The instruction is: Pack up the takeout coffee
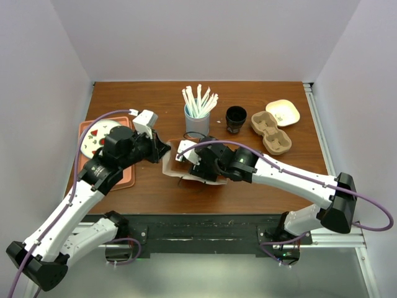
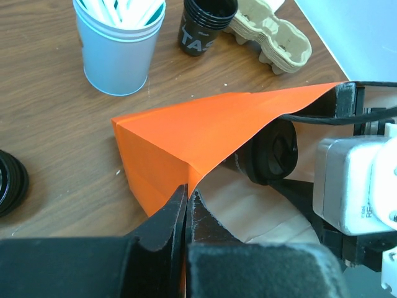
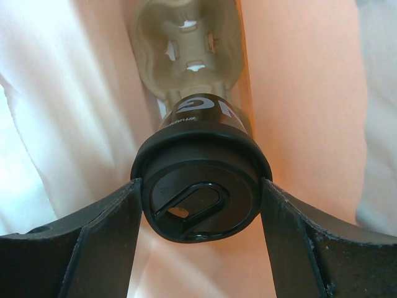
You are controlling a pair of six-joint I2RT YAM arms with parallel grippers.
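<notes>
The takeout coffee [image 3: 205,155], a dark brown cup with a round black lid, is held tilted inside an orange paper bag [image 2: 186,133] that rests on the table [image 1: 170,162]. My right gripper [image 3: 201,192] reaches into the bag's mouth, its fingers pressed against both sides of the lid. In the left wrist view the lid [image 2: 273,152] shows just under the bag's lifted rim. My left gripper [image 2: 188,198] is shut on that upper rim and holds the mouth up. A brown cardboard cup carrier [image 3: 186,43] sits deeper in the bag, beyond the cup's base.
A blue straw holder [image 1: 196,118], an all-black cup [image 1: 236,119], a second cardboard carrier [image 1: 271,132] and a cream dish [image 1: 283,112] stand along the back. An orange tray [image 1: 124,177] with a plate [image 1: 99,138] lies at the left. A black lid stack [image 2: 9,183] sits near the bag.
</notes>
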